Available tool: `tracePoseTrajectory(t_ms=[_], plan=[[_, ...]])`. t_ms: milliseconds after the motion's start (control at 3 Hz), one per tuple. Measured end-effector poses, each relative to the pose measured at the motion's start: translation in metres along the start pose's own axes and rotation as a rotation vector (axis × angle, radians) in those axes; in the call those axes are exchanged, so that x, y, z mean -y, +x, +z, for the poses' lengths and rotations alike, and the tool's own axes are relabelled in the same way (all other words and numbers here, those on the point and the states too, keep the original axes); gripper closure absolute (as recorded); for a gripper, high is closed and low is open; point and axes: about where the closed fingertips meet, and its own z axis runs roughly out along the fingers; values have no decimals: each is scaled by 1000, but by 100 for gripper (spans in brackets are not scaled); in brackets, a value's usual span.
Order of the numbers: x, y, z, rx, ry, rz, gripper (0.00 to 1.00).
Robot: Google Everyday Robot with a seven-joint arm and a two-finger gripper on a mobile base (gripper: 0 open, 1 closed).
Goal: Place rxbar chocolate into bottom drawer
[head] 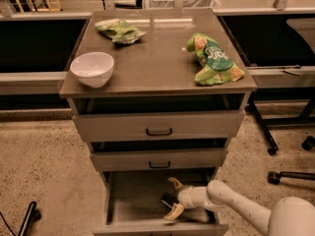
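Note:
The bottom drawer (128,200) is pulled out, showing its grey tray floor. My gripper (173,198) reaches into it from the right, low over the floor near the middle right. Its two tan fingers (173,183) are spread apart. The rxbar chocolate (167,200), a small dark flat bar, lies between the fingers on the drawer floor. The white arm (231,203) runs off to the lower right.
The cabinet top (157,63) carries a white bowl (92,68) at the left, a green snack bag (119,30) at the back and another green bag (213,59) at the right. The two upper drawers (158,127) are slightly ajar. Chair legs (285,176) stand at the right.

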Motion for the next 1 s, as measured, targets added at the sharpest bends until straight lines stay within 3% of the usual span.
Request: tracePoseTrajectory(t_ms=[333, 1000], plan=[[-2, -18, -20, 28, 5, -41, 0], [-20, -34, -83, 34, 70, -79, 0]])
